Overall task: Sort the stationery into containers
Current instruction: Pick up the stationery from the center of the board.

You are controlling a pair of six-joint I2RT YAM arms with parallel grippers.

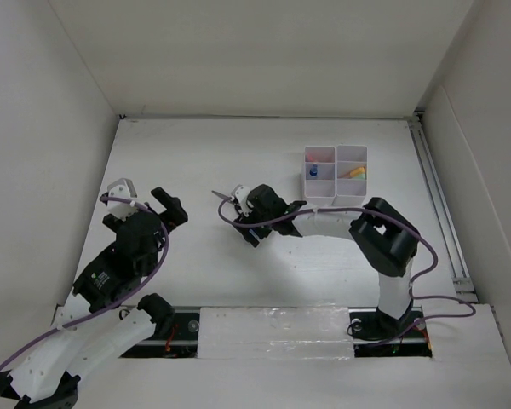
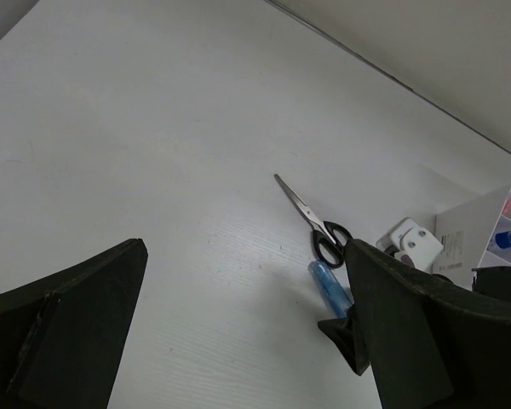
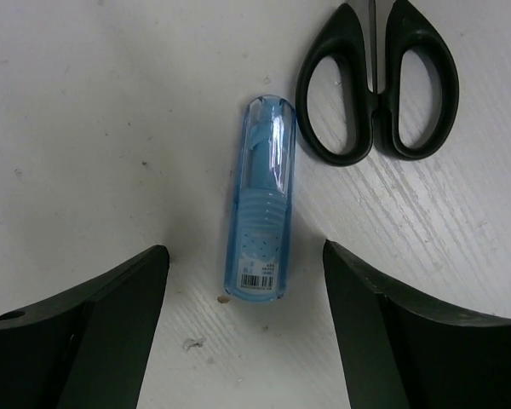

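On the left, the left gripper [image 1: 145,198] hangs above the white table [image 1: 204,153] with its jaws spread fully and nothing between them. Toward the middle lie the black-handled scissors [image 3: 324,102], closed, and just beside their handles the short blue tube [image 3: 260,204] lies flat; the right gripper [image 3: 243,256] stands over it, jaws open on both sides of the tube, not touching it. Farther right is the white six-compartment organiser [image 1: 335,170], with a blue-capped item [image 1: 313,170] and an orange marker [image 1: 353,173] inside
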